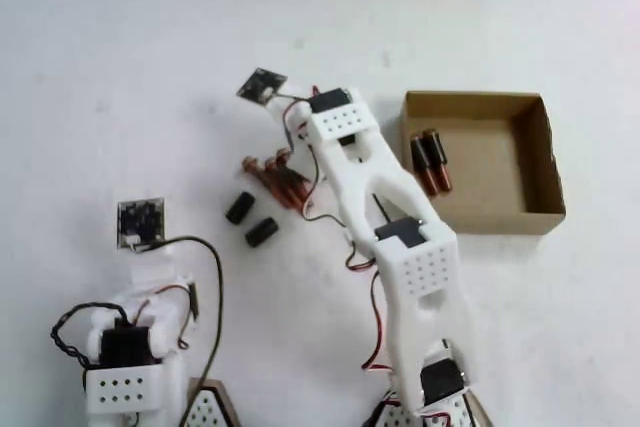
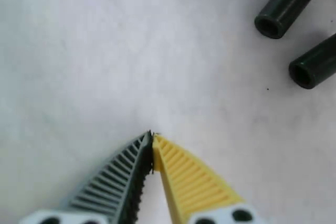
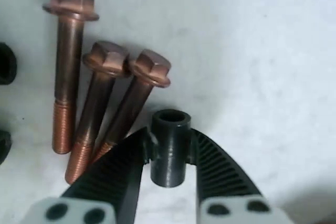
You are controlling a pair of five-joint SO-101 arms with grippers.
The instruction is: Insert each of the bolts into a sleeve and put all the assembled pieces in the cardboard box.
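My right gripper (image 3: pixel 169 136) is shut on a black sleeve (image 3: pixel 170 153), held upright with its bore facing the camera. Just beyond it lie three copper bolts (image 3: pixel 100 103) side by side on the white table, heads pointing away. In the high view this gripper (image 1: pixel 290 182) sits over the bolts (image 1: pixel 265 169). Two loose black sleeves (image 1: pixel 250 219) lie to their left. My left gripper (image 2: pixel 152 139) is shut on nothing, low over bare table, with those two sleeves (image 2: pixel 287 4) a little way off. The cardboard box (image 1: pixel 535 162) holds two assembled pieces (image 1: pixel 430 162).
The right arm (image 1: pixel 400 217) stretches diagonally between the box and the bolts. The left arm (image 1: pixel 125 347) is folded back at the near left edge. Red and black cables (image 1: pixel 375 317) trail beside the right arm's base.
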